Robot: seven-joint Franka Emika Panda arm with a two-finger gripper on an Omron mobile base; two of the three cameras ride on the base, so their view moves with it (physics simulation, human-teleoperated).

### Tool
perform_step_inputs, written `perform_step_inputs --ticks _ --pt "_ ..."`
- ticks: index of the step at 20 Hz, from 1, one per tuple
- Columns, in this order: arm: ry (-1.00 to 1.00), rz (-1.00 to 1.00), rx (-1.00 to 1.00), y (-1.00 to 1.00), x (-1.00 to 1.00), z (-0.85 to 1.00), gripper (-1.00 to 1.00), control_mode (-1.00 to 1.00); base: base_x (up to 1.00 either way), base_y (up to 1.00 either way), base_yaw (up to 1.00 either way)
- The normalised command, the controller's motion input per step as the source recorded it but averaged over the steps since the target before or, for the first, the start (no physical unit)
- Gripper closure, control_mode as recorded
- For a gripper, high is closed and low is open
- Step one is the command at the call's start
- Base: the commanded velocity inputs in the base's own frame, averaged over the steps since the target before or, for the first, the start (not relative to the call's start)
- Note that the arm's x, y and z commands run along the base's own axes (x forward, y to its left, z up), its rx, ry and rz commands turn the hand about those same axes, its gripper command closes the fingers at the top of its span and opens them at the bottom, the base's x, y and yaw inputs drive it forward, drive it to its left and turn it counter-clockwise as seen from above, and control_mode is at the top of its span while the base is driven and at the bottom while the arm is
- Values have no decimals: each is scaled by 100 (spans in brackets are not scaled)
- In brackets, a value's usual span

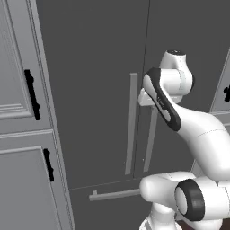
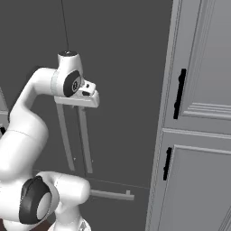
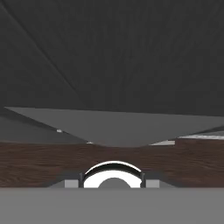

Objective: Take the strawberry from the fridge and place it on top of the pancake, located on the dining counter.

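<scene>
Left base view: the tall dark-grey double-door fridge (image 1: 99,90) stands shut, with two long grey vertical bar handles near its centre seam. The left bar handle (image 1: 131,123) is free. The white hand of the arm is in front of the fridge, hiding the top of the right bar handle (image 1: 151,139), its fingers hidden behind the wrist. A horizontal grey drawer handle (image 1: 114,194) runs along the lower drawer. Light-grey panelled cabinets (image 1: 22,148) with black handles stand to the left of the fridge.

Right base view: the hand is in front of the two vertical bars, hiding their tops. From here I cannot tell whether the jaws are touching a bar. More light-grey panelled cabinets (image 2: 198,135) stand on the right.

Hand view: the camera looks along the dark fridge (image 3: 113,52) door face, with a grey bar (image 3: 113,127) crossing close in front and dark wood flooring (image 3: 39,162) beyond. The strawberry cannot be seen with the doors closed.
</scene>
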Motion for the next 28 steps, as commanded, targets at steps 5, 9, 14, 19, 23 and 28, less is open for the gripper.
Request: perform_step_inputs --ticks 5,9,14,19,23,28 --pt "0 0 0 0 0 0 -100 100 -31 0 0" --pt "0 0 0 0 0 0 -100 100 -69 1 0" --pt "0 0 0 0 0 0 -100 100 -47 5 0" --pt "0 0 0 0 0 0 -100 100 -49 1 0" --pt "0 0 0 0 0 0 -100 100 -14 0 0" --pt "-29 0 0 0 17 -23 -100 -100 0 0 0"
